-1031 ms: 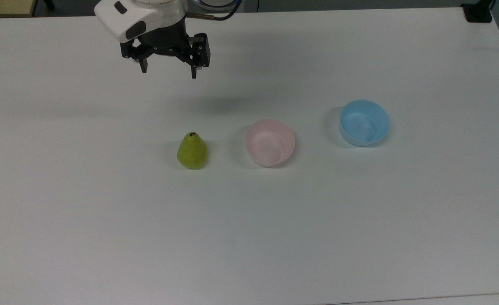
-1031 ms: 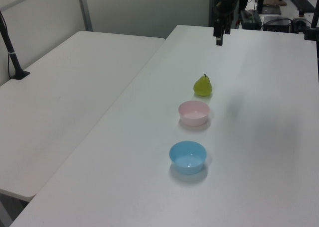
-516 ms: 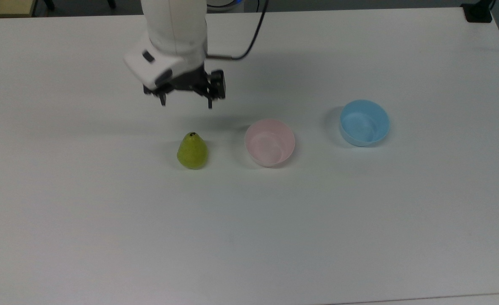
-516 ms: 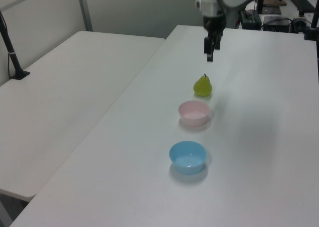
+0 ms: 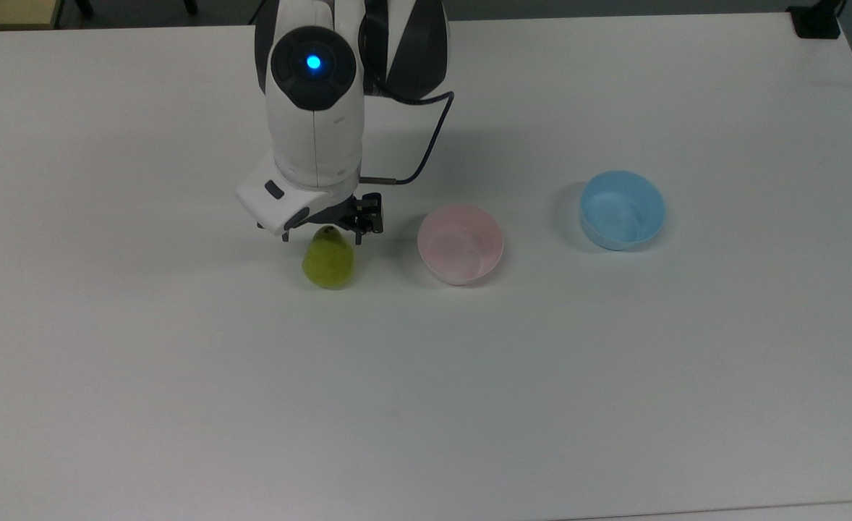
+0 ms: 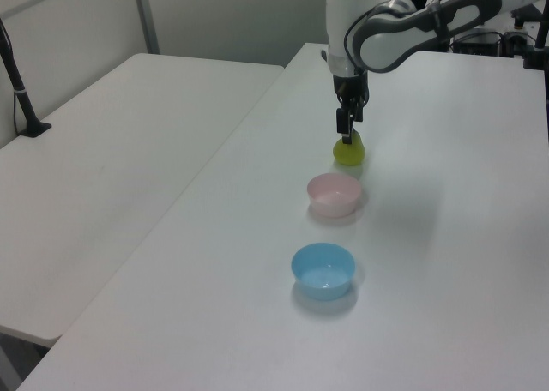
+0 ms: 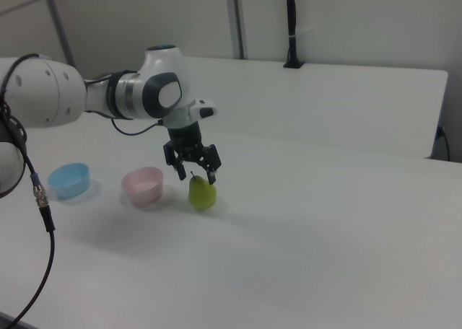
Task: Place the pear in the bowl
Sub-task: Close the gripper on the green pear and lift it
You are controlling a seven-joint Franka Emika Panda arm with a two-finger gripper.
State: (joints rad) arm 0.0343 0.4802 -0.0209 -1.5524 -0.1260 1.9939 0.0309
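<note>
Gripper [image 5: 321,235] has dropped from the upper part of the top view to just over the pear [image 5: 329,262], jaws spread, one either side of the stem end, not yet pinching; right view [image 7: 193,174] agrees: fingers straddle the pear [image 7: 203,192] top; pear upright on the table [image 5: 180,376], centre-left of the top view, untouched since a second ago; pink bowl [image 5: 461,243] just to the pear's right in the top view, empty; blue bowl [image 5: 622,210] further right; approach done, so likely next: lower a bit, close.

Two plain white rectangular desks [image 6: 129,151] stand side by side before pale grey panelled walls [image 7: 346,19].
</note>
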